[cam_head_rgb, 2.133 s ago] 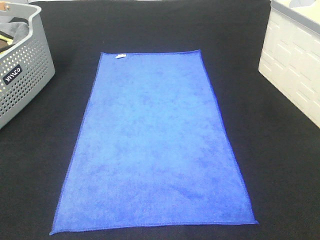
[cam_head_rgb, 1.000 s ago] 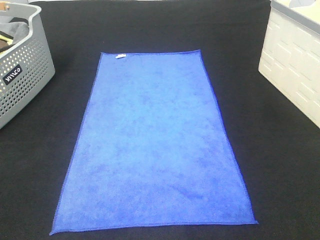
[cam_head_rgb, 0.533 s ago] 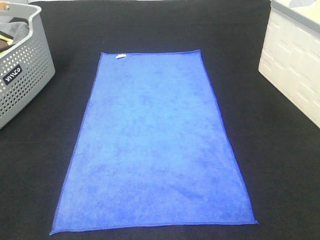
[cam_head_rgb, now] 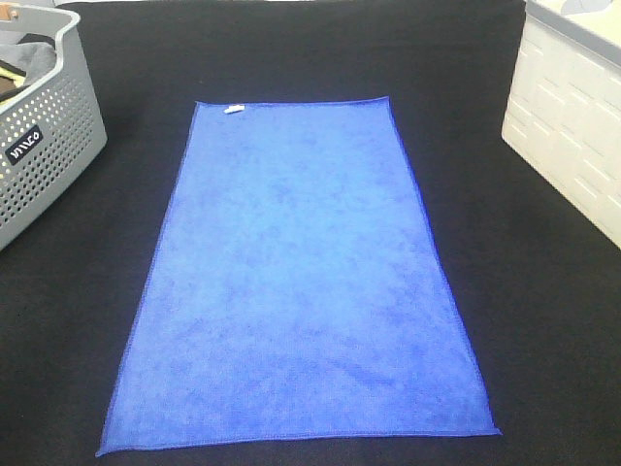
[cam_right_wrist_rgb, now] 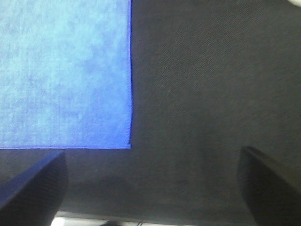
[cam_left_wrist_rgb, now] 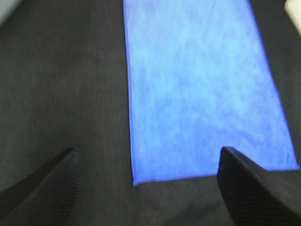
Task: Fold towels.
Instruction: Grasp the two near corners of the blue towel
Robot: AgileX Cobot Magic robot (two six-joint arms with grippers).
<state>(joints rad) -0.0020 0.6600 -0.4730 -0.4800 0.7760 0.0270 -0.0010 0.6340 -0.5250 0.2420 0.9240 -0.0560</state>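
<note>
On the black cloth-covered table, the blue towel lies spread flat in a single layer, midway between the left and right edges; its long sides run from the near edge toward the far edge, and its near hem sits close to the near edge. A small white tag marks the towel's far-left corner. A grey perforated basket occupies the far-left corner of the table; a white crate stands at the right edge; both are apart from the towel.

The left gripper hangs above the towel's near-left corner, fingers spread and nothing between them; the right gripper hangs above the near-right corner, likewise spread and empty.

Handling judgement: the fabric is probably light, soft and limp; it will likely drape when lifted and drag on the cloth beneath. Take hold at the two near corners, on the stitched hem; pinch the towel layer only, not the table covering.
</note>
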